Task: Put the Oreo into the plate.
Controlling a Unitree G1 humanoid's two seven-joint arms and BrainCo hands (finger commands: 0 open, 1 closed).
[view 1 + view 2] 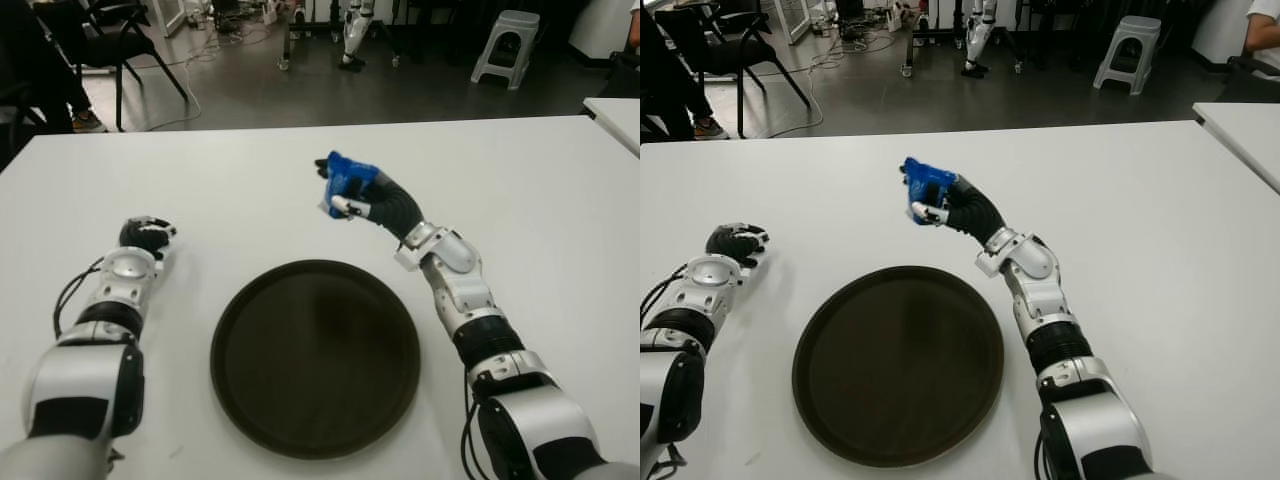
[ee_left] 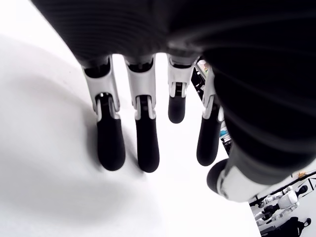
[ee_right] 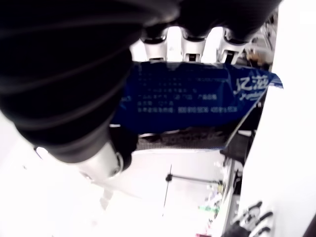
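1. Eye views: the right hand (image 1: 352, 196) grasps a blue Oreo packet (image 1: 345, 178), raised above the white table (image 1: 540, 200) just beyond the far rim of the round dark-brown plate (image 1: 315, 355). The left hand (image 1: 146, 235) shows left of the plate.
2. Left wrist view: the left hand's black-tipped fingers (image 2: 147, 143) hang relaxed and apart, holding nothing, over the table.
3. Right wrist view: the fingers (image 3: 190, 44) curl over the blue packet (image 3: 192, 96), printed with white text, pressing it against the palm.
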